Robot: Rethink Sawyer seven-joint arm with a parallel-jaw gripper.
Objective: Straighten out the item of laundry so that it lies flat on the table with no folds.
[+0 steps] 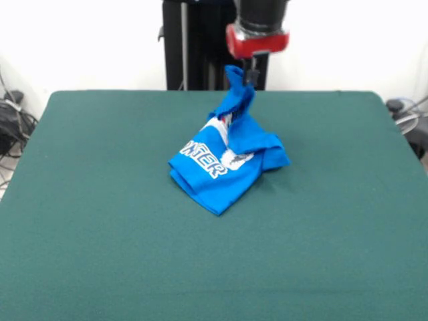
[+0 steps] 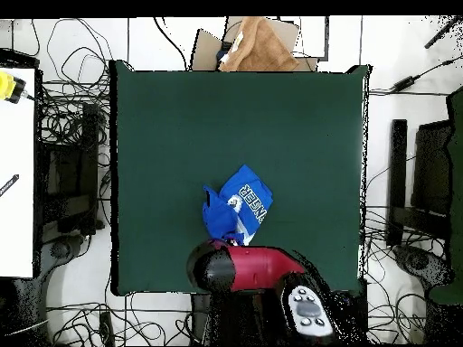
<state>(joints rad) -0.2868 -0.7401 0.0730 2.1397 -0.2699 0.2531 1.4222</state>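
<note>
Arm [image 2: 258, 268]: glossy red shell, black rounded joint at one end
Wrist: black cylinder above a red collar
Gripper [image 1: 251, 75]: small, dark, slim
Pedestal [image 1: 194, 43]: black upright column
Panel [image 2: 307, 310]: grey, dark buttons

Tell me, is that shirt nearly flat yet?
Not yet. Done: nothing looks flattened; the blue T-shirt sits bunched and folded on the green table, its white lettering partly hidden. In hand: the gripper is shut on one corner, lifted above the heap. Left: spreading the cloth out until no folds remain.
</note>
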